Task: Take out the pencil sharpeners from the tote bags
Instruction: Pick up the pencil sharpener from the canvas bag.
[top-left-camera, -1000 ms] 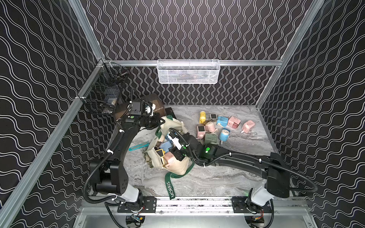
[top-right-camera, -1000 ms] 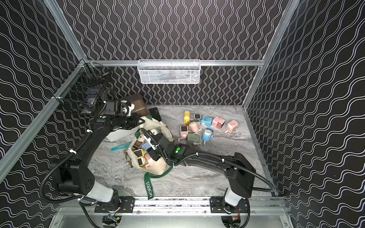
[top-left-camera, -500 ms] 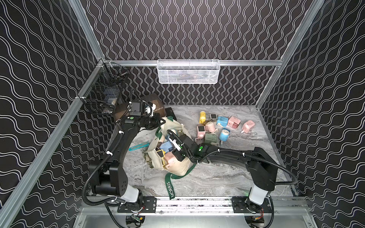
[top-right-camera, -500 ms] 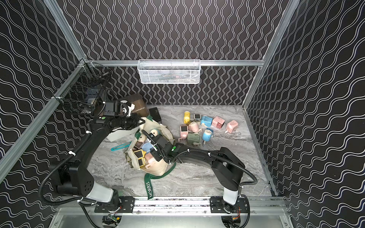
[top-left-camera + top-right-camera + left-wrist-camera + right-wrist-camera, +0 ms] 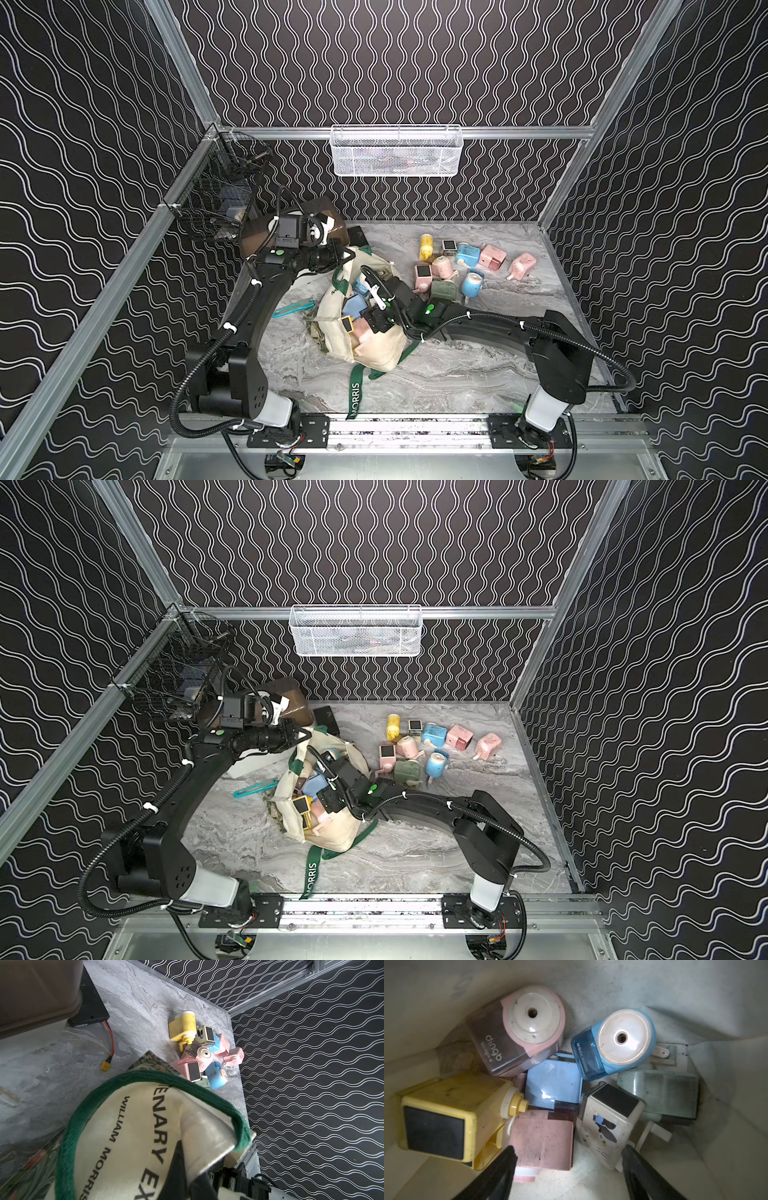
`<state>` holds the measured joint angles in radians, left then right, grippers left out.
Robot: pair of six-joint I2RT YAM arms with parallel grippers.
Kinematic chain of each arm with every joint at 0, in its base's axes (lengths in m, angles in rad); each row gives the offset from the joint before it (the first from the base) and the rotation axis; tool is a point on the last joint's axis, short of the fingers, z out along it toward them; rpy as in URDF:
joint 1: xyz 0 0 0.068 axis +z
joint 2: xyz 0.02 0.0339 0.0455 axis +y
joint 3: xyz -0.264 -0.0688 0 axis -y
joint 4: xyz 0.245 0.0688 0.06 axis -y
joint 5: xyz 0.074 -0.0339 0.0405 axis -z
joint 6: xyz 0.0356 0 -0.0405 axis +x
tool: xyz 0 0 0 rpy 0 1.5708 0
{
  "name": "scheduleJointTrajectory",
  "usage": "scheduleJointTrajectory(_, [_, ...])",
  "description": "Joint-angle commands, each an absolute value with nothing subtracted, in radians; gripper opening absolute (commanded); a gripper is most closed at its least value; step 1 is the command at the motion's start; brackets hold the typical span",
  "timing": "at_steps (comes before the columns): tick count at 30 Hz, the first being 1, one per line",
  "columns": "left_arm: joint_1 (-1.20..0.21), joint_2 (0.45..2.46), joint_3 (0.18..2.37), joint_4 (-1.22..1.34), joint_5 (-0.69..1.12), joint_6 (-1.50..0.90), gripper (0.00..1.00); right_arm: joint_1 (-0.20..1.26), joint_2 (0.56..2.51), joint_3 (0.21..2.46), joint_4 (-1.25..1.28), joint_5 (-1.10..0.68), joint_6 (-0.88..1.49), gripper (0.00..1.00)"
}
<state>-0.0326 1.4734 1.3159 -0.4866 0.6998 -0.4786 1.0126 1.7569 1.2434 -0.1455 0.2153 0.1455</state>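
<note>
The cream tote bag (image 5: 376, 353) (image 5: 332, 837) sits in mid-table, mouth facing up. My left gripper (image 5: 347, 255) (image 5: 187, 1169) is shut on its rim by the green strap (image 5: 87, 1109) and holds the mouth up. My right gripper (image 5: 370, 316) (image 5: 569, 1151) sits inside the bag, open, with nothing between its fingers. Just ahead of it lie several pencil sharpeners: a pink box (image 5: 542, 1138), a cream one (image 5: 606, 1124), a yellow one (image 5: 446, 1113) and a blue round one (image 5: 618, 1043). Several more sharpeners (image 5: 457, 266) (image 5: 419, 746) lie on the table at the back right.
A teal strip tool (image 5: 293, 309) lies left of the bag. A white box with a brown lid (image 5: 330, 220) and a flat black pack (image 5: 91, 1005) with an orange cable (image 5: 111, 1043) sit at the back left. A black wire basket (image 5: 216, 195) and a white mesh basket (image 5: 395, 151) hang on the walls.
My right gripper's jaws have spread wider inside the bag, and that arm's elbow has drawn in to the left. The left arm has kept its hold on the rim.
</note>
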Motion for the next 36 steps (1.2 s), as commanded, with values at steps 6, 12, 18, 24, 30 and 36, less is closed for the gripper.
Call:
scheduleJointTrajectory(6, [-0.035, 1.464, 1.331, -0.381, 0.738, -0.459, 0.00, 1.003, 1.882, 1.315, -0.223, 0.438, 0.227, 0.90])
scheduleJointTrajectory(12, [-0.037, 1.460, 1.333, -0.383, 0.733, -0.459, 0.00, 1.003, 1.979, 1.376, -0.260, 0.459, 0.241, 0.90])
scheduleJointTrajectory(18, [-0.037, 1.461, 1.331, -0.385, 0.729, -0.460, 0.00, 0.993, 2.092, 1.450, -0.268, 0.468, 0.232, 0.90])
scheduleJointTrajectory(24, [-0.037, 1.460, 1.335, -0.388, 0.728, -0.460, 0.00, 0.989, 2.159, 1.504, -0.270, 0.485, 0.214, 0.82])
scheduleJointTrajectory(30, [-0.035, 1.460, 1.336, -0.393, 0.720, -0.460, 0.00, 0.989, 2.070, 1.423, -0.183, 0.422, 0.194, 0.64])
scheduleJointTrajectory(36, [-0.035, 1.456, 1.336, -0.399, 0.710, -0.457, 0.00, 0.989, 1.930, 1.323, -0.103, 0.322, 0.159, 0.57])
